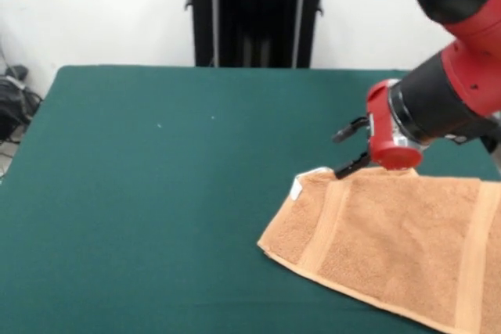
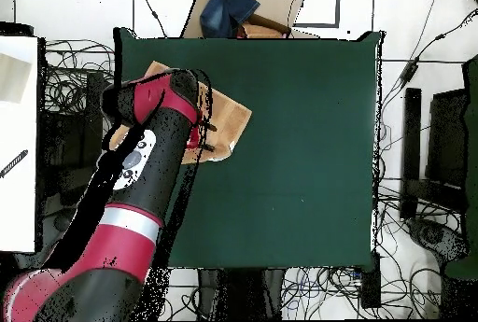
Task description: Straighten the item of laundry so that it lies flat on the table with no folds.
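Green felt covered the table [image 1: 141,193], with a white wall and a black stand [image 1: 254,9] behind it. On one side lay the towel [image 1: 391,248], mostly spread out, its bands showing (part ran out of frame). Its tagged corner [image 1: 301,185] looked slightly raised, so some smoothing probably remained. At the towel's far edge the gripper [image 1: 351,149] stood apart, holding nothing.

The red and black arm [image 2: 140,178] reaches up from seven o'clock across the green table [image 2: 299,150], covering much of the orange-tan towel [image 2: 231,118] lying near ten o'clock.
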Robot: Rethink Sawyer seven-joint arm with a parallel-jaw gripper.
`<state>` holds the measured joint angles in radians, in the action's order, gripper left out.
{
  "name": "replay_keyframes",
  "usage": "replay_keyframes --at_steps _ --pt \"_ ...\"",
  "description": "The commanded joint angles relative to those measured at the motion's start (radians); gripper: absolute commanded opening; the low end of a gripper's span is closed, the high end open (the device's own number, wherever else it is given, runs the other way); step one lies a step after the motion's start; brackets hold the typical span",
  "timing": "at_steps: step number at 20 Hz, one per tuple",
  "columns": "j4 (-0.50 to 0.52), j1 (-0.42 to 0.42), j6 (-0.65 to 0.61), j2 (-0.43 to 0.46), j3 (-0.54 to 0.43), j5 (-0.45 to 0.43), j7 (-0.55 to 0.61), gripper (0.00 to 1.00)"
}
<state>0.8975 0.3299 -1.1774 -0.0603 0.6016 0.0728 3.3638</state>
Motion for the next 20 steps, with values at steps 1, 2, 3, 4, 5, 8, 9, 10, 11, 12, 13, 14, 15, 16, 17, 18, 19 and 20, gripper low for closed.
replay_keyframes --at_steps 1,2,3,4,5,8,9,10,11,12,13,14,15,16,17,18,19,20 --pt "0.037 0.010 0.082 0.047 -0.049 -0.051 0.041 1.00" --pt "0.037 0.009 0.085 0.049 -0.046 -0.050 0.040 1.00" --pt "0.037 0.008 0.086 0.050 -0.045 -0.050 0.039 1.00" --pt "0.039 0.011 0.083 0.045 -0.042 -0.050 0.037 1.00" --pt "0.042 0.011 0.086 0.044 -0.043 -0.049 0.036 1.00" --pt "0.050 0.012 0.096 0.044 -0.044 -0.048 0.034 1.00" --pt "0.053 0.012 0.098 0.041 -0.045 -0.047 0.033 1.00" --pt "0.057 0.011 0.097 0.038 -0.045 -0.047 0.030 1.00" --pt "0.059 0.011 0.097 0.035 -0.045 -0.047 0.027 1.00" --pt "0.059 0.009 0.098 0.034 -0.045 -0.047 0.025 1.00" --pt "0.059 0.008 0.099 0.034 -0.045 -0.047 0.022 1.00" --pt "0.060 0.006 0.101 0.033 -0.045 -0.048 0.020 1.00" --pt "0.061 0.005 0.103 0.033 -0.045 -0.049 0.018 1.00" --pt "0.065 0.004 0.106 0.031 -0.046 -0.049 0.016 1.00" --pt "0.064 0.004 0.105 0.031 -0.045 -0.050 0.014 1.00" --pt "0.065 0.003 0.104 0.029 -0.045 -0.049 0.011 1.00" --pt "0.065 0.002 0.104 0.028 -0.045 -0.049 0.009 1.00" --pt "0.066 0.000 0.105 0.027 -0.045 -0.049 0.007 1.00"
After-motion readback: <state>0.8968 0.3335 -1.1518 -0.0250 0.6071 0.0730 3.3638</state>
